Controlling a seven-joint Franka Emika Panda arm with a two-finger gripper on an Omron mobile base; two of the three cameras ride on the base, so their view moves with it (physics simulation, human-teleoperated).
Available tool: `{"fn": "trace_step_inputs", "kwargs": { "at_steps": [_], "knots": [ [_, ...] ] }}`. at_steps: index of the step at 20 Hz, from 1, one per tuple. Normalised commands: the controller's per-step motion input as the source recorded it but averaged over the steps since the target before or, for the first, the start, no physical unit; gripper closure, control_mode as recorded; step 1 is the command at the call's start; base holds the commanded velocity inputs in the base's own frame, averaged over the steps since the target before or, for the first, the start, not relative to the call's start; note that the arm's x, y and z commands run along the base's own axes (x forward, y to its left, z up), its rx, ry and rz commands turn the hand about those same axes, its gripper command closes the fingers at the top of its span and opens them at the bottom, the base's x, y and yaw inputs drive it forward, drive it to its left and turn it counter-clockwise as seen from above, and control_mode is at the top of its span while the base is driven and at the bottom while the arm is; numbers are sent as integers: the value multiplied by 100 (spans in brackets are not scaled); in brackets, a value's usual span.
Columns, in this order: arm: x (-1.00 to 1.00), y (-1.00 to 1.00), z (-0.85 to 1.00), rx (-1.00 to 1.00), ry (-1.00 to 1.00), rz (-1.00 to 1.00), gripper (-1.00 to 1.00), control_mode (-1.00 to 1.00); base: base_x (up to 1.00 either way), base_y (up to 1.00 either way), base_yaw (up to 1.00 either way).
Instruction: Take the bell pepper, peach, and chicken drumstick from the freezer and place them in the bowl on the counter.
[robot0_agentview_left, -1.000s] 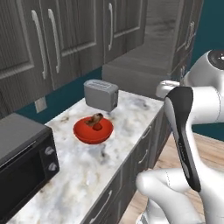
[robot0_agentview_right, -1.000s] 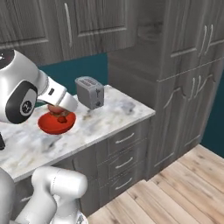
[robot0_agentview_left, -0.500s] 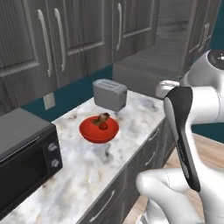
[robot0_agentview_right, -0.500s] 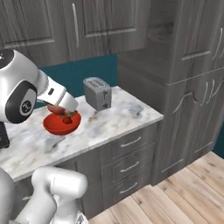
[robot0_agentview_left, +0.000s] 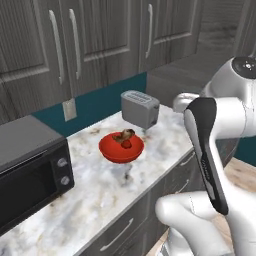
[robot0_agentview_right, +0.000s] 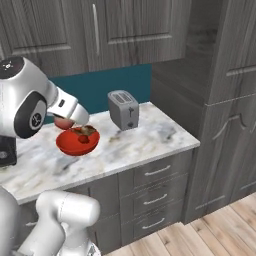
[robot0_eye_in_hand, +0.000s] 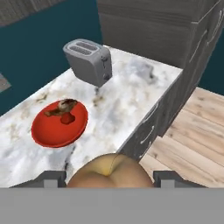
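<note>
Pretty clearly a home kitchen: marbled counter (robot0_agentview_left: 105, 190) with a toaster (robot0_agentview_left: 140, 109) and microwave (robot0_agentview_left: 30, 175), dark wood cupboards (robot0_agentview_right: 120, 30) above, drawers (robot0_agentview_right: 160, 192) below.

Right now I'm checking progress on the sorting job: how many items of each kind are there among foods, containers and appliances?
Foods: 3 (chicken drumstick, bell pepper, peach at the end effector)
Containers: 1 (bowl)
Appliances: 2 (toaster, microwave)
Total: 6

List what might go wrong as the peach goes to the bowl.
The bowl is shallow and already holds the drumstick and pepper; a dropped peach could bounce off them and roll out. The gripper is off the counter edge, so an early release would land the peach on the floor. The toaster stands near the bowl.
</note>
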Motion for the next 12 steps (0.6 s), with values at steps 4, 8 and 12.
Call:
{"fn": "trace_step_inputs", "kwargs": {
  "at_steps": [4, 8, 12],
  "knots": [
    [100, 80, -56, -1, 10, 36, 100, -100, 0, 0, 0],
    [100, 100, -60, -2, 20, 26, 100, -100, 0, 0, 0],
    [87, 100, -56, -10, 31, 12, 100, -100, 0, 0, 0]
  ]
}}
